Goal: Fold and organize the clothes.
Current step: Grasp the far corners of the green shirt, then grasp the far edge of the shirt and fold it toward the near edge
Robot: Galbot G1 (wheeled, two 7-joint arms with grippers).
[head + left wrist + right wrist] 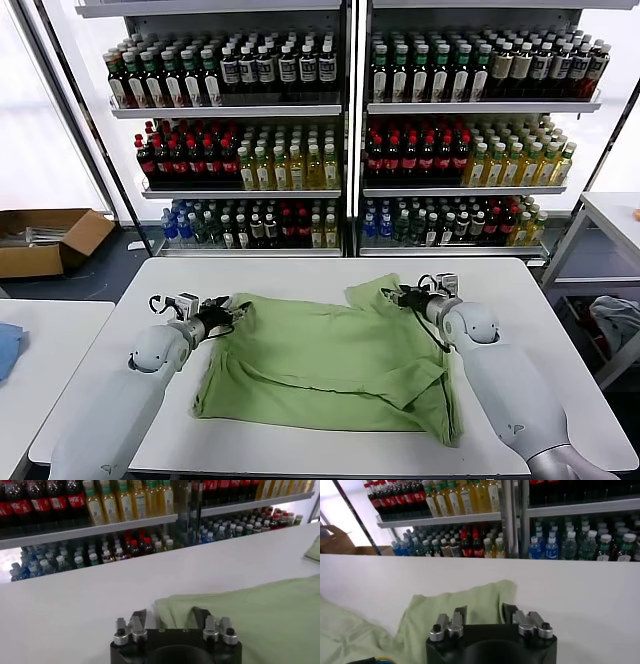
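The left pincer (228, 316) sits low on the white tabletop (300, 275) at the far left corner of the green polo shirt (330, 365), its fingers (139, 618) partly parted with the cloth's edge lying between them; whether they actually pinch it I cannot tell. The right pincer (392, 296) is at the far right corner, over a sleeve (470, 600) that pokes out toward the shelves, its fingers (460, 615) also partly apart astride the fabric, grip uncertain. Both arms reach forward from the robot's body, forearms lying low and nearly flat along the two sides of the shirt, wrists angled inward toward each other. The shirt lies spread in the middle of the tabletop, its long axis running left to right between the pincers, the near right part folded over and rumpled. Behind the tabletop stand shelves of bottles (340, 130); a cardboard box (45, 240) rests on the floor at far left.
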